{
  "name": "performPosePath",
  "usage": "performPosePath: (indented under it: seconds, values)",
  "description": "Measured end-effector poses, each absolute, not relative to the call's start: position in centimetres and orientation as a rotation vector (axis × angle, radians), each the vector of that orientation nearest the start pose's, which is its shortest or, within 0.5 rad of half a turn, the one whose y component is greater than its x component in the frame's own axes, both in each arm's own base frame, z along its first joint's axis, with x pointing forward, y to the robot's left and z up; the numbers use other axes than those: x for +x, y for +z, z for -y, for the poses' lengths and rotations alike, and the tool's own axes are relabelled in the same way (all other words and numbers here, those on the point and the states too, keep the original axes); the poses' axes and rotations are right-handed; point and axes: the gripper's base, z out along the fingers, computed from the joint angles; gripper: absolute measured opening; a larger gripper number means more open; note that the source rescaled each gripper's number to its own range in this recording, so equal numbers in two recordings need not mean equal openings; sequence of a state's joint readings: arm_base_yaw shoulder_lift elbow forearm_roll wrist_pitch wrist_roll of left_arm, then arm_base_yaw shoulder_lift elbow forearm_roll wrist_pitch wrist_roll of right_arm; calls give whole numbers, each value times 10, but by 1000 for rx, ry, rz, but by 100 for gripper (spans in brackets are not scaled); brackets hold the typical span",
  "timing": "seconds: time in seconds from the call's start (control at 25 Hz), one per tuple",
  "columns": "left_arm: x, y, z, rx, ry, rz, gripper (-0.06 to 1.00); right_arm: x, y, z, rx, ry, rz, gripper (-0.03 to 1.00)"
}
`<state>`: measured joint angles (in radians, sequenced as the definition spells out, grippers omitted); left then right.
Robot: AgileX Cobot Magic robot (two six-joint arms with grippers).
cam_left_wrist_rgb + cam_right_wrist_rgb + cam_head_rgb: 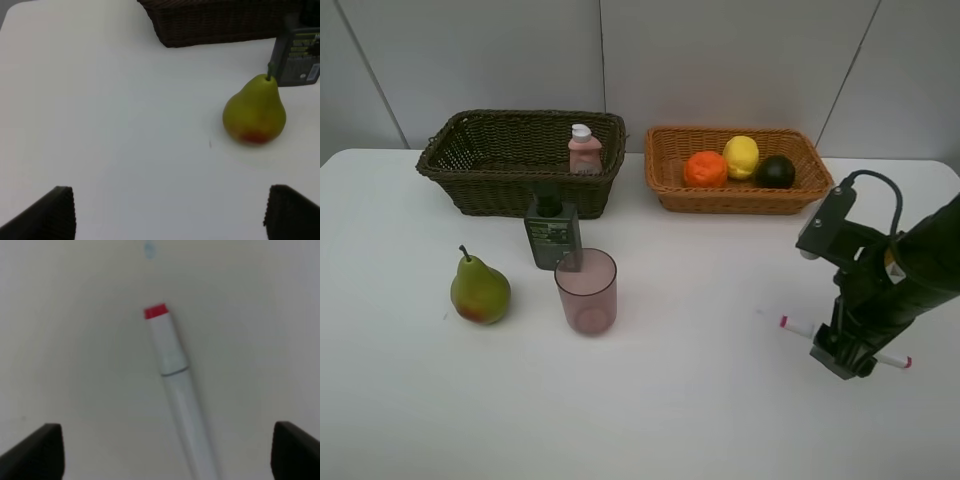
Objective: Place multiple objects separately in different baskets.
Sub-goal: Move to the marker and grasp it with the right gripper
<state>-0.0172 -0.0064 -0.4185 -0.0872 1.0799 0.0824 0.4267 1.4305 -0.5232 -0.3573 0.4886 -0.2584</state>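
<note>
Left gripper point(170, 215): hanging above the bare table point(670, 420) with its jaws wide apart and nothing between them; the pear is lying ahead of it, well short of the fingers.
Pear point(480, 290): standing upright on the table in front of the dark basket, waiting to be sorted.
Dark basket point(500, 185): sitting at the back left and taking the non-fruit items, judging by its contents.
Small pink bottle point(584, 150): standing upright inside the dark basket, near its right end.
Pump bottle point(553, 235): standing on the table just in front of the dark basket.
Pink cup point(586, 292): standing upright just in front of the pump bottle, overlapping it in the high view.
Light basket point(740, 200): sitting at the back right and gathering fruit.
Orange point(705, 169), lemon point(741, 156), dark green fruit point(776, 171): lying together inside the light basket.
White marker point(172, 370): lying flat on the table, red-tipped.
Right gripper point(842, 355): pointing down over the marker with jaws spread on either side, not clamping it; probably lining up for a pinch across the barrel.
</note>
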Motion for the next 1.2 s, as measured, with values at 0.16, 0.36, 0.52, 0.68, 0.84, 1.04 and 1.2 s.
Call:
performPosePath:
  seconds: [0.16, 0.36, 0.52, 0.68, 0.84, 1.04, 1.2]
  values:
    - [2, 253, 7, 107, -68, -2133, 100, 198, 153, -73, -1366, -280, -2502, 84]
    - [2, 253, 7, 107, -68, -2133, 100, 201, 148, -69, -1352, -284, -2534, 84]
    - [2, 253, 7, 107, -68, -2133, 100, 205, 139, -60, -1320, -285, -2597, 84]
    - [2, 253, 7, 107, -68, -2133, 100, 208, 131, -63, -1333, -268, -2594, 84]
    - [2, 253, 7, 107, -68, -2133, 100, 211, 120, -65, -1355, -248, -2598, 83]
    - [2, 253, 7, 107, -68, -2133, 100, 215, 110, -65, -1354, -226, -2608, 75]
    - [2, 253, 7, 107, -68, -2133, 100, 218, 108, -59, -1311, -225, -2622, 71]
